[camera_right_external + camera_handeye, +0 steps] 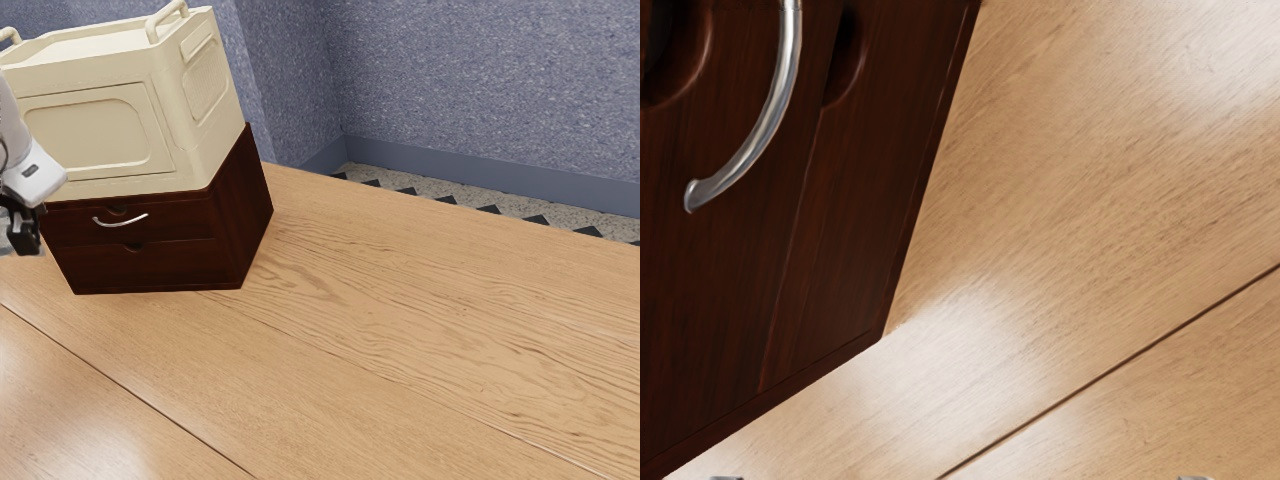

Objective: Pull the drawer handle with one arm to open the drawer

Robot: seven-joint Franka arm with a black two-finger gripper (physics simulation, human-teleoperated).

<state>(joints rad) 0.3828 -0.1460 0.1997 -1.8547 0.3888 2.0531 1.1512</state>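
Drawer box [255, 205]: very dark red-brown, with thin, faint wood streaks.
Top drawer [75, 222]: the same dark red-brown.
Drawer handle [121, 223]: shiny silver.
Big box on top [95, 130]: creamy yellow, plain all over.
Big box's bar [164, 22]: the same creamy yellow.
Table [400, 310]: light honey brown, with wavy wood lines, thin dark brown lines going across, and whitish shiny patches.
Wall [460, 80]: blue-grey, with lots of tiny pale specks.
Strip under the wall [480, 184]: plain blue-grey, no specks.
Floor [480, 200]: speckly grey, with black pointy shapes in a row.
Arm [32, 182]: white and grey.
Gripper [24, 236]: black.
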